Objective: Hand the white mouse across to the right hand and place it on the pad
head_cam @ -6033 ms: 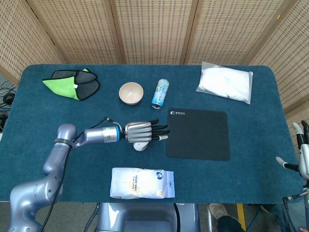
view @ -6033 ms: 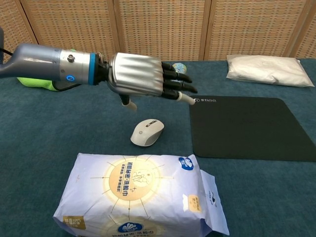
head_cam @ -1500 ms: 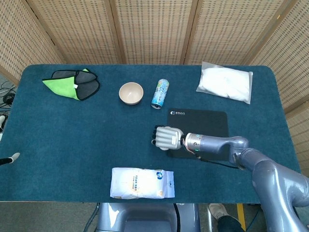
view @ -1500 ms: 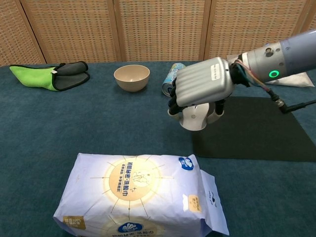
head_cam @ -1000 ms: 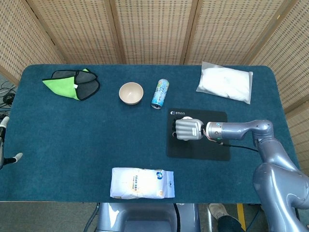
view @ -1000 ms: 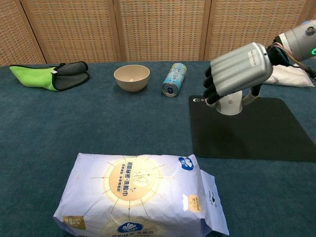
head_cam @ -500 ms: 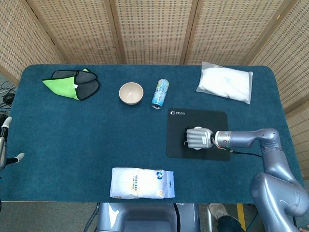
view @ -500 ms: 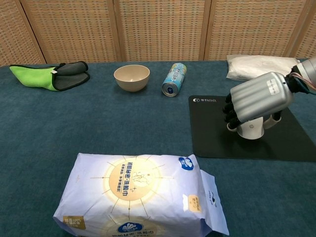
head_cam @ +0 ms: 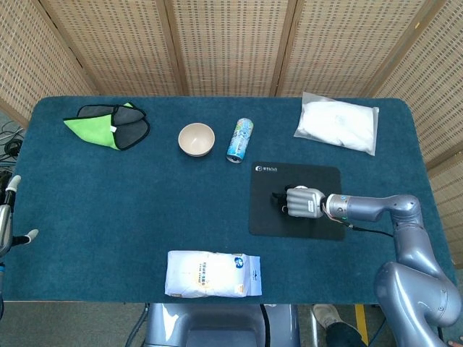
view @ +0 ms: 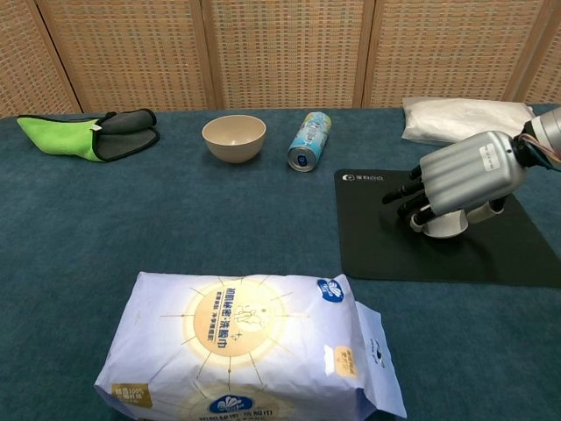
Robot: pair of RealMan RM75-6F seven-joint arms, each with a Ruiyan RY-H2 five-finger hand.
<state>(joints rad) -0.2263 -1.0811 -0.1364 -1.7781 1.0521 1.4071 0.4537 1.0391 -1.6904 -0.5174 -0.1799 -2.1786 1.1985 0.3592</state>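
Surface (head_cam: pixel 108 188) of dark teal felt carries everything, largest first: a white printed wet-wipe pack (view: pixel 250 351) at the near edge, a black rectangular mouse pad (head_cam: pixel 269 217) right of centre, and a white plastic-wrapped pouch (head_cam: pixel 337 124) at the far right corner. A green and black folded cloth (head_cam: pixel 108 124) lies far left, with a beige round bowl (head_cam: pixel 197 139) and a blue printed can (head_cam: pixel 239 139) lying on its side between cloth and pad.

The right robot hand (head_cam: pixel 302 202) sits low over the middle of the pad, palm down, fingers now stretched forward and apart rather than curled under as they were half a second ago. The white computer mouse (view: pixel 445 226) lies beneath the palm, its base flat on the pad; in the chest view only its near rim shows under the silver knuckles. Whether the thumb touches the mouse cannot be told. Half a second ago the mouse hung just clear of the pad within the curled fingers; now it has come down.

The left robot hand (head_cam: pixel 9 210) is barely visible at the left edge of the head view, well apart from everything, its fingers spread and holding nothing.
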